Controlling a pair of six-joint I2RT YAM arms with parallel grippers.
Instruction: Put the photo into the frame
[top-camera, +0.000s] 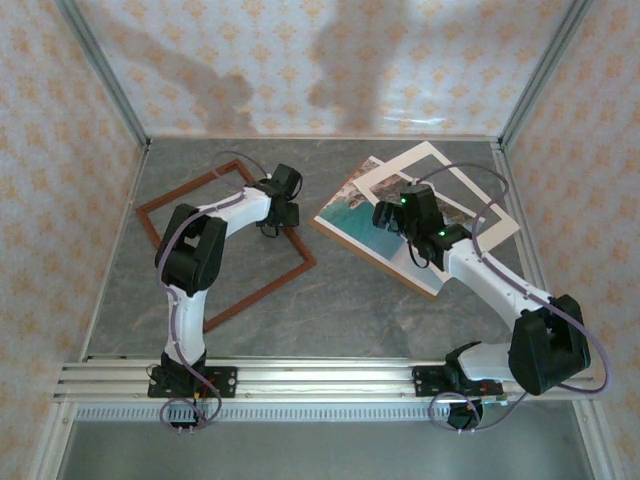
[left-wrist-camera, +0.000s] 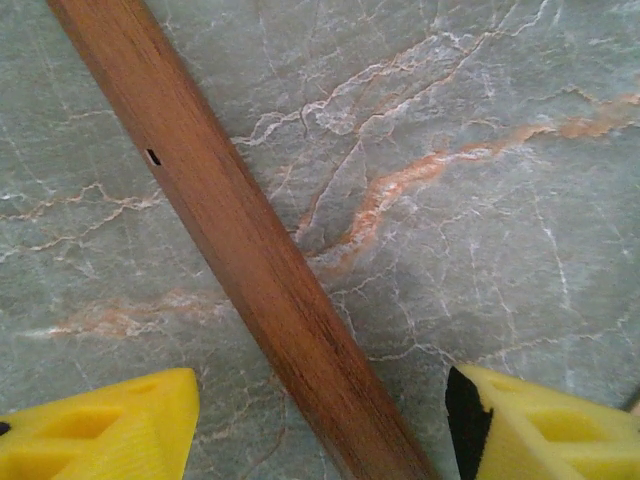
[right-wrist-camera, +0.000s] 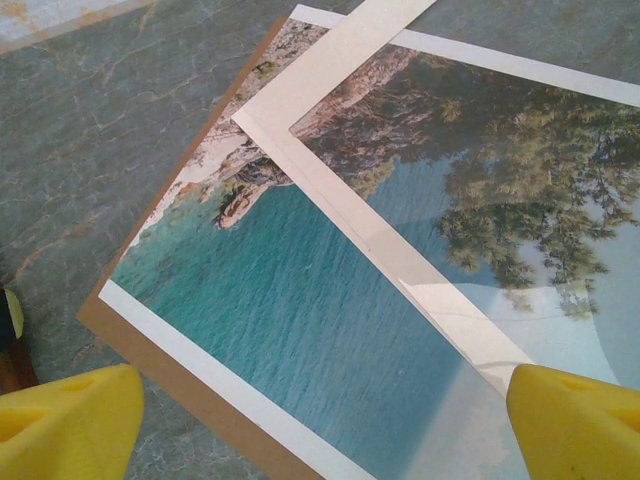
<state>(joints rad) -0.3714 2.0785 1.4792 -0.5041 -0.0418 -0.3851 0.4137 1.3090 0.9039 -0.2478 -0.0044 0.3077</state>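
My left gripper (top-camera: 272, 222) hangs over the frame (top-camera: 186, 186), and my right gripper (top-camera: 392, 218) over the photo (top-camera: 350, 225), the two lying close together. On the left wrist, the fingers (left-wrist-camera: 110, 430) stand apart astride a frame (left-wrist-camera: 230, 230) rail. On the right wrist, the jaws are wide above the photo (right-wrist-camera: 300, 290). I judge pick-up pending; next needs an edge grasp.

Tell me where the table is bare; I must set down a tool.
Bare: the near strip between the frame, the photo and the rail, and the back strip by the wall. Crowded: the right side, under the photo.
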